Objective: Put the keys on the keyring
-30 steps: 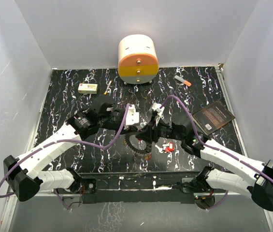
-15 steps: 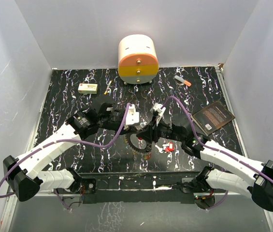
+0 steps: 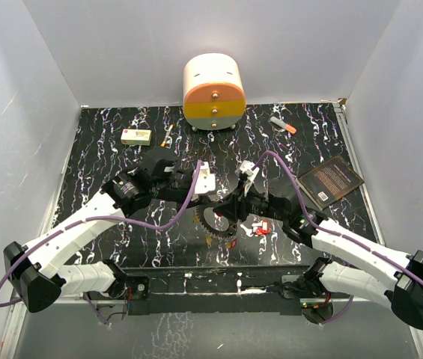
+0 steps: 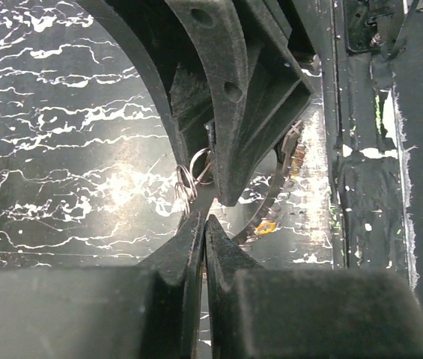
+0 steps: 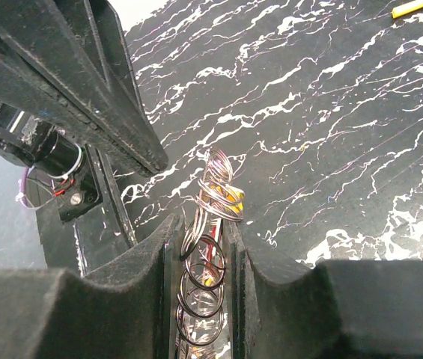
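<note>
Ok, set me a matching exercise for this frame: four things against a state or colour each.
Things:
1 left gripper
2 right gripper
3 marker pen
4 book

States:
A orange tip
B clamped on key bunch
C closed tip to tip
D dark cover, lying flat

Pairs: 1-C, 2-B, 3-A, 4-D
</note>
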